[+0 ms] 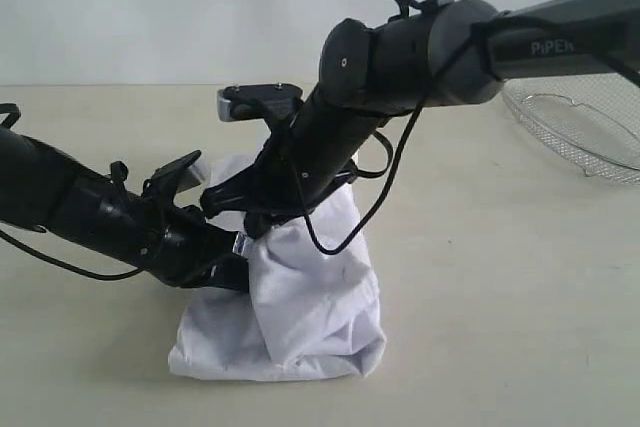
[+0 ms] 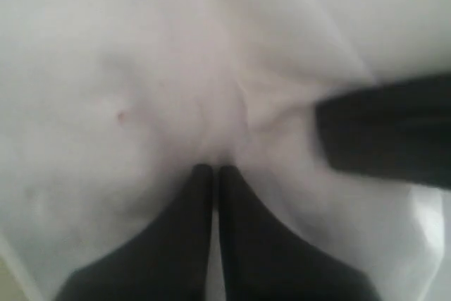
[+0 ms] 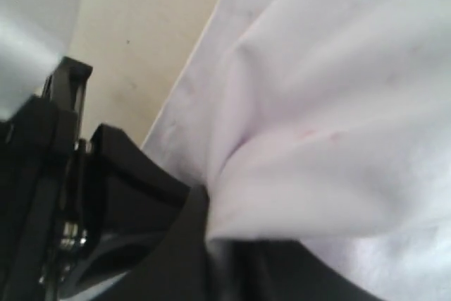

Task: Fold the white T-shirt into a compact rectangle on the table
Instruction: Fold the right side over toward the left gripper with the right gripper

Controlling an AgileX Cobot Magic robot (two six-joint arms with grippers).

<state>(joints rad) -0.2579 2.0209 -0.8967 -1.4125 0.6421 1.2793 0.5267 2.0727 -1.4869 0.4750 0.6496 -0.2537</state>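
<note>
Exterior view: mid-fold, left gripper (image 2: 213,168) and right gripper (image 3: 204,206) each clamped on a bunch of the white T-shirt (image 1: 300,317), its lower part resting mid-table (image 1: 500,297), so next, I'd judge, carry that edge across together and lay it flat.

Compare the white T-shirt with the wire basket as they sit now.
The white T-shirt is opaque cloth, bunched up; the wire basket is see-through silver mesh. The T-shirt sits mid-table, pinched by the left gripper and right gripper; the basket sits at the right edge of the exterior view, untouched and partly cut off. Both rest on the table.
</note>
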